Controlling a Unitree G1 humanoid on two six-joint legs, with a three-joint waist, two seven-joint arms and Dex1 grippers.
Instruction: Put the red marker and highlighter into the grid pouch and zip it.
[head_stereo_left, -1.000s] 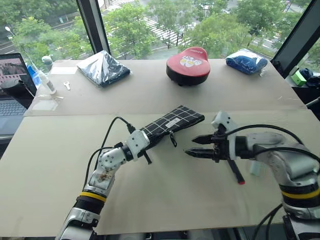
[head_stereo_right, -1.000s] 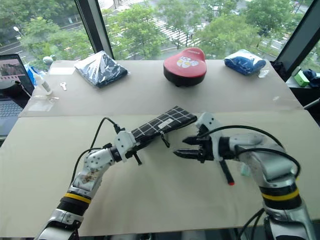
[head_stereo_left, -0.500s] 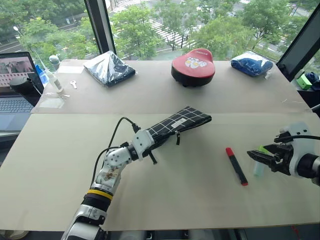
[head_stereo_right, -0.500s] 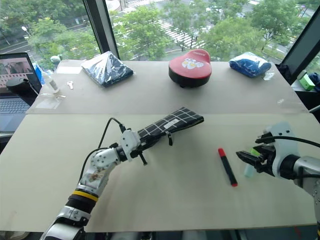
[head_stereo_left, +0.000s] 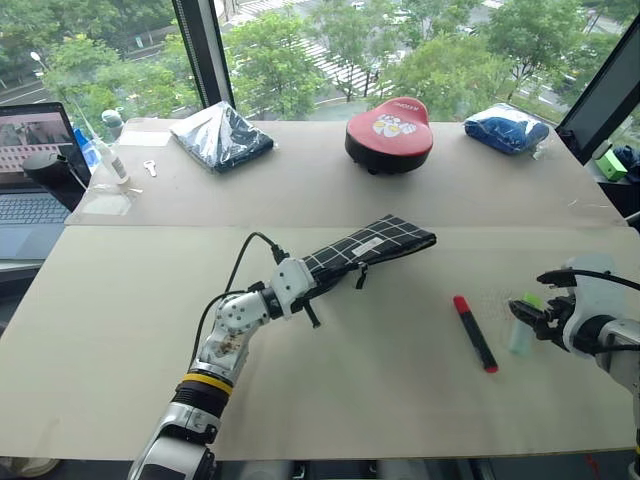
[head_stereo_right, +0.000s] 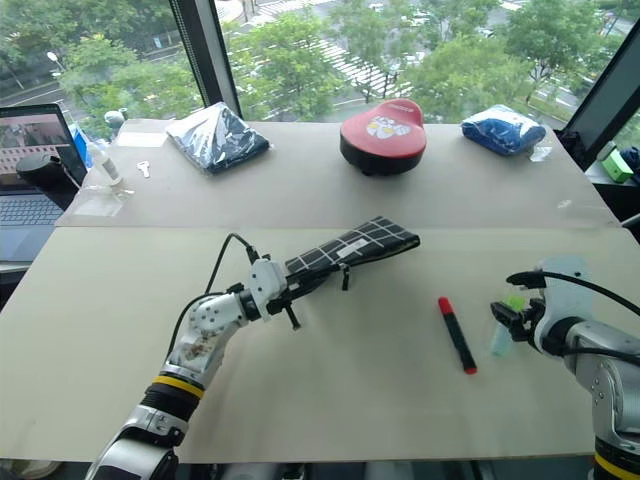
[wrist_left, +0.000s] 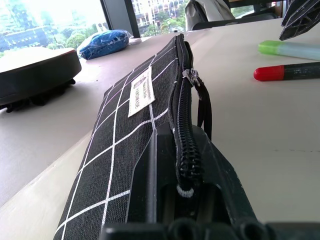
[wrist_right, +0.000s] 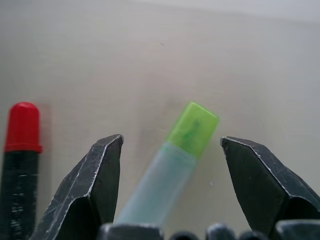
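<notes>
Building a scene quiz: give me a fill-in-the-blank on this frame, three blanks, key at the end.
1. The left gripper is shut on the ____.
2. The right gripper is open, with the ____ between its fingers.
3. The red marker lies on the ____.
Missing words: grid pouch; highlighter; table

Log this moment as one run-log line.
left end effector: shut on pouch | right end effector: open, straddling highlighter | marker: on table | pouch zipper: part open
</notes>
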